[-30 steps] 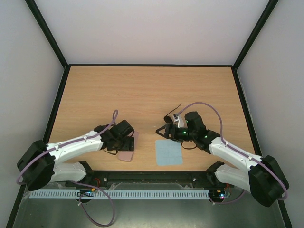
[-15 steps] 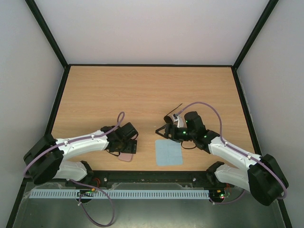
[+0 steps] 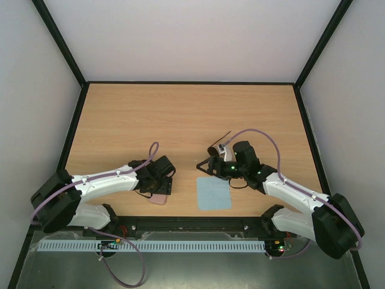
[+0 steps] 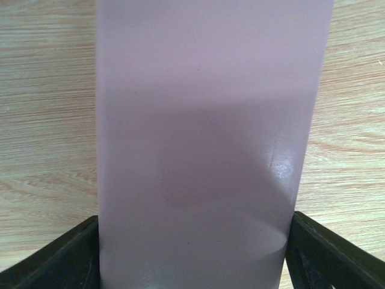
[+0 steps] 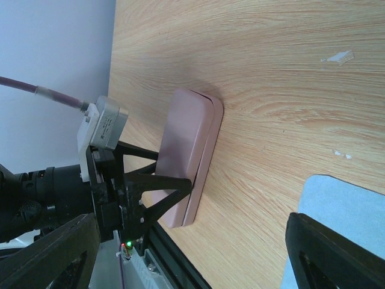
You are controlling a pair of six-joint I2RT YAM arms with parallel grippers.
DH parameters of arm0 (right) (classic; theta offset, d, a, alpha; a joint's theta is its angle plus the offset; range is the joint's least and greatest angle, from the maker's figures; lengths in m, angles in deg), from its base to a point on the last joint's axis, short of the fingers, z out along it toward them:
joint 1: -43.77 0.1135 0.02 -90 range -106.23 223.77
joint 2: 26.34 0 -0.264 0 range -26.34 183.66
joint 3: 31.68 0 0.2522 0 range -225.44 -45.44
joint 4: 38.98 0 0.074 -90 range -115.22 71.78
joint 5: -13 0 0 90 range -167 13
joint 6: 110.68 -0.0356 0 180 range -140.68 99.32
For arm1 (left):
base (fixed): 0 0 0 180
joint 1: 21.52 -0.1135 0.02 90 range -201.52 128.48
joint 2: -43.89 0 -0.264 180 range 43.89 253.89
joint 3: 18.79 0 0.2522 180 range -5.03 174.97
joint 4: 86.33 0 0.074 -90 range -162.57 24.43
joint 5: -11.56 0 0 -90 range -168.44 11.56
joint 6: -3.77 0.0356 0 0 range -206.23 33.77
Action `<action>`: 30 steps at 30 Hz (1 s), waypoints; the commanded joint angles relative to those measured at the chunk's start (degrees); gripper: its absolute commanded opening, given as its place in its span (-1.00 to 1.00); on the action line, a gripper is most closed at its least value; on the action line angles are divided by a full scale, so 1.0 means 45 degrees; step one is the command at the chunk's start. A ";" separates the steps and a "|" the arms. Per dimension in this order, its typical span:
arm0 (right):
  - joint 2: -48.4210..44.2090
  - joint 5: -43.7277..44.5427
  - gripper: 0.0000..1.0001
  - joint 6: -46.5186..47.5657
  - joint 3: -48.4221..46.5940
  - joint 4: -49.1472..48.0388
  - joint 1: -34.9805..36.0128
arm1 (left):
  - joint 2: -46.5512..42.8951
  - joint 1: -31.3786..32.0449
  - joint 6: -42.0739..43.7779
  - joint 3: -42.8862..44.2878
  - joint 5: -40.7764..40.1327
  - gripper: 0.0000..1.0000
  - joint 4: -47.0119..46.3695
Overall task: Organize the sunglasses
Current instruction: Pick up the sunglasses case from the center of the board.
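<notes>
The pinkish case [image 3: 158,199] lies near the table's front edge, left of centre. My left gripper [image 3: 161,186] is shut across its width; in the left wrist view the case [image 4: 204,132] fills the space between both fingertips [image 4: 66,259]. The right wrist view shows the case [image 5: 189,150] with the left finger on its side seam. My right gripper [image 3: 204,167] is wide open and empty, low over the table and pointing left, its jaws far apart [image 5: 192,265]. A dark shape with a thin black arm, seemingly the sunglasses [image 3: 214,149], lies just behind my right wrist, partly hidden.
A light blue square cloth [image 3: 213,192] lies flat near the front edge just in front of my right gripper; its corner shows in the right wrist view [image 5: 343,211]. A black frame rail [image 3: 192,221] runs along the front edge. Small white specks [image 5: 337,58] lie on the wood.
My left gripper has moved mainly to the right, over the case, and slightly toward the front edge, and now covers most of it. The right arm has stayed still.
</notes>
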 commanded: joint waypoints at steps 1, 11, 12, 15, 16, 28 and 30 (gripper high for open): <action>0.0205 -0.0136 0.72 0.0064 0.0103 -0.0388 0.0107 | 0.0151 0.0093 -0.0104 0.0179 -0.0153 0.40 0.0236; 0.0418 -0.0144 0.72 -0.0026 -0.0074 -0.0412 0.0228 | -0.1046 0.0088 -0.0445 0.0166 0.0412 0.24 -0.0150; 0.0455 -0.0106 0.72 -0.0031 -0.0142 -0.0379 0.0298 | -0.1242 0.0091 -0.0469 0.0193 0.0507 0.24 -0.0199; 0.0674 0.0004 0.71 0.0017 -0.0406 -0.0275 0.0553 | -0.1884 0.0044 -0.0582 0.0274 0.0795 0.23 -0.0360; 0.0775 0.0042 0.71 0.0013 -0.0498 -0.0281 0.0651 | -0.2062 -0.0027 -0.0603 0.0285 0.0929 0.23 -0.0445; 0.1808 0.0883 0.37 -0.0353 -0.1866 -0.0662 0.2490 | -0.4045 -0.0783 -0.0882 -0.0201 0.3049 0.23 -0.2059; 0.2093 0.0946 0.29 -0.0341 -0.2041 -0.0619 0.2658 | -0.4333 -0.0942 -0.0967 -0.0375 0.3366 0.23 -0.2357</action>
